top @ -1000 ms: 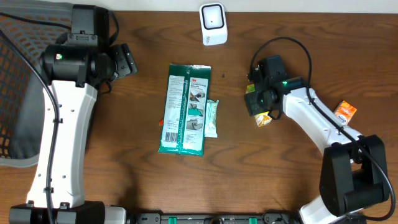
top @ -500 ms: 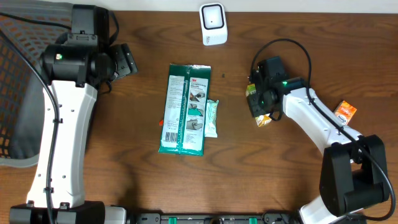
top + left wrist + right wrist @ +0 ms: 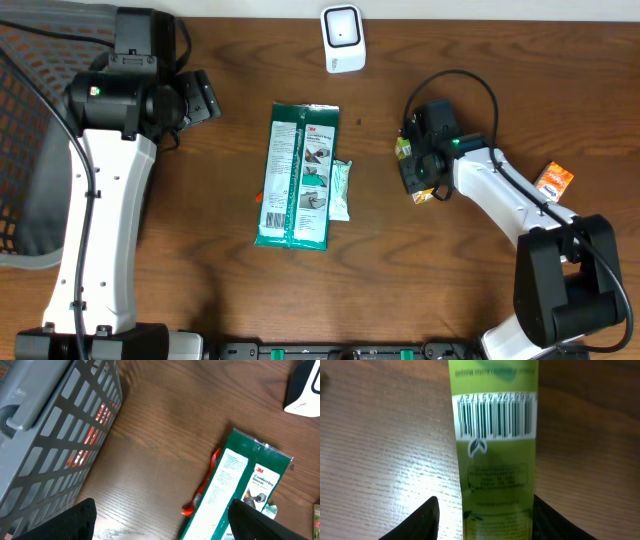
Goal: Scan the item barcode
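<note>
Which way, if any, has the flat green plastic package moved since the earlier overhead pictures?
No. The flat green plastic package lies where it did, at the same offset from the white box-shaped scanner.

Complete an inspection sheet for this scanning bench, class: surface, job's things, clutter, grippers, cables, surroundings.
Surface: dark wood-grain table.
Job's things: white scanner at the far edge; lime-green item, barcode facing the right wrist camera.
Clutter: green 3M pack with a pale sachet beside it; orange packet.
Grippers: left gripper open, empty; right gripper open around the lime-green item, gap on one side.
Cables: black cable loops above the right arm.
Surroundings: grey basket at the left.
</note>
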{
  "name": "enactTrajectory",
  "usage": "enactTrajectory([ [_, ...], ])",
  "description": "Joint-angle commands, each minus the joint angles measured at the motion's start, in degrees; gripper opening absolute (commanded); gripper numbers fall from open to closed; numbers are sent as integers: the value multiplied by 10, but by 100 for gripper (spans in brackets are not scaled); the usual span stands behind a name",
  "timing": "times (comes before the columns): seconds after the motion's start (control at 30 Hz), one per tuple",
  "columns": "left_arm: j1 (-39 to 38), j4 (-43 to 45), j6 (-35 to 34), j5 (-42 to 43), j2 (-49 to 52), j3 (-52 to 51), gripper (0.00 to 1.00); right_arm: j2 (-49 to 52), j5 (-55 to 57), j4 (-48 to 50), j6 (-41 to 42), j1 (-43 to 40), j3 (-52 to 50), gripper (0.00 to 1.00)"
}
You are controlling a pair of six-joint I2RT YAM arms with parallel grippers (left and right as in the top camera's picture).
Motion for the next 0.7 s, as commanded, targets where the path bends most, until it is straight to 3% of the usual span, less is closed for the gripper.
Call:
enactTrajectory([
  [0.0,2,-2,10,-7,2,3,85,-2,5,4,1,-1,-6,47],
  [0.27,2,-2,10,-7,2,3,85,-2,27,0,2,-1,-6,34],
  [0.67,2,-2,10,-7,2,3,85,-14,78,6,2,-5,-4,27],
])
